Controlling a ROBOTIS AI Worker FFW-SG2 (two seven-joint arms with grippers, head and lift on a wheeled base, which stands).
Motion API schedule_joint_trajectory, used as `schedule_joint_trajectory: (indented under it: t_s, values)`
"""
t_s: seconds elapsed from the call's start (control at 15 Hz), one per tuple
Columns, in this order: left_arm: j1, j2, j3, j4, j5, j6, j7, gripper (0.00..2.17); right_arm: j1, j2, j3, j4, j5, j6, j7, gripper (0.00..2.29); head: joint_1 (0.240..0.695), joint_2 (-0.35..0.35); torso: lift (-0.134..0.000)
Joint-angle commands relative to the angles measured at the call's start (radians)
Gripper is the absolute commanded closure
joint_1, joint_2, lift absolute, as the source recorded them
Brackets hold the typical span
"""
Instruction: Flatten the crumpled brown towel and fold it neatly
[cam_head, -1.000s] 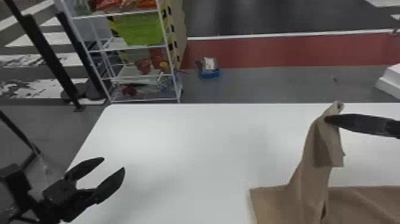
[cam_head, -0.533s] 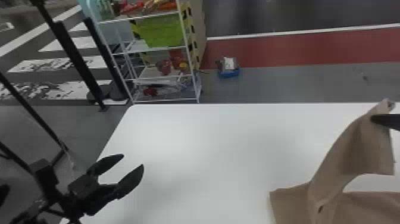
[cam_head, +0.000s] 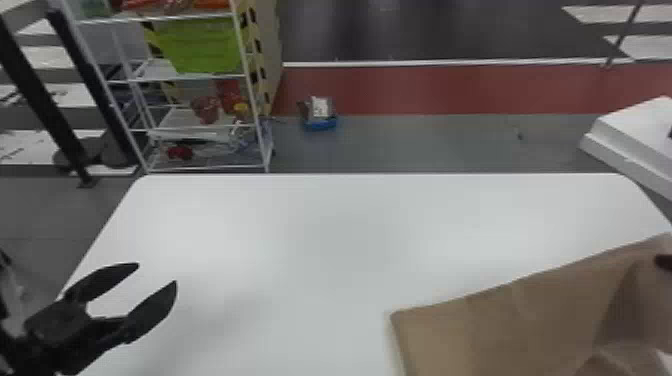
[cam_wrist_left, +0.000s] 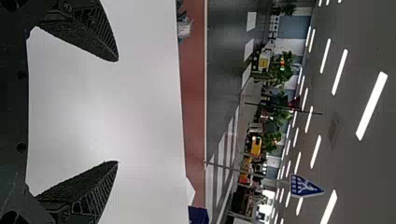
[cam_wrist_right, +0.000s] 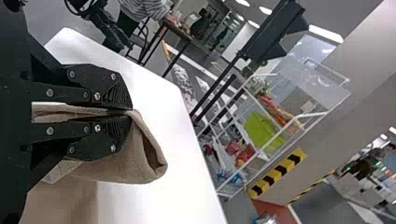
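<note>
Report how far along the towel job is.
Partly flattened, it seems: the brown towel has a fairly smooth stretch at the near right edge of the table. In hand: the right gripper pinches a bunched part. Remaining: lower that, smooth its creases, then fold. The left gripper is open and empty.

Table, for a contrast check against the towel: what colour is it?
The table is white, best seen in the head view.
</note>
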Motion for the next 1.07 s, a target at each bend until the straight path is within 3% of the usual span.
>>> schedule_joint_trajectory:
  t_s: [0.0,0.27,0.8,1.0]
  values:
    - [-0.010,-0.003,-0.028,0.025,-0.021,-0.003,-0.003,0.10,0.092,-0.007,0.007,0.015,0.123,0.030,0.031,1.02,0.695,0.032,-0.124]
    - [-0.012,-0.003,-0.042,0.031,-0.041,-0.003,-0.006,0.10,0.118,-0.042,0.064,0.114,0.245,0.030,0.057,1.02,0.695,-0.045,-0.124]
    - [-0.013,-0.003,-0.070,0.028,-0.050,0.001,-0.006,0.10,0.085,-0.102,0.024,0.237,0.267,0.030,0.058,1.02,0.695,-0.152,-0.124]
    - [-0.020,-0.003,-0.079,0.029,-0.058,0.004,-0.004,0.10,0.072,-0.118,0.062,0.275,0.320,0.030,0.058,1.02,0.695,-0.184,-0.124]
